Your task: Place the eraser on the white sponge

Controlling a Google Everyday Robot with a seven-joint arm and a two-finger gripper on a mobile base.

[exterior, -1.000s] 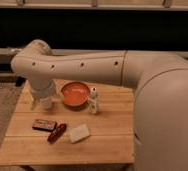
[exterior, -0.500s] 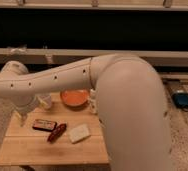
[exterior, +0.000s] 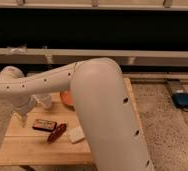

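The eraser (exterior: pixel 43 124) lies flat on the worktop (exterior: pixel 22 150) well below the parted, empty fingers (exterior: pixel 23 118), untouched; the white sponge (exterior: pixel 77 134) sits beyond it, farther off.

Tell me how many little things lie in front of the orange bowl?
3: the eraser at left, just right of the gripper, the red sausage in the middle, the sponge at right. The arm may hide more.

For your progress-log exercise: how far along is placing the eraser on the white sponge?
Done: nothing yet; the eraser lies on the wooden table, apart from the white sponge. In hand: the open gripper hangs empty well above the eraser. Left: grasp, lift, carry and set it on the sponge.
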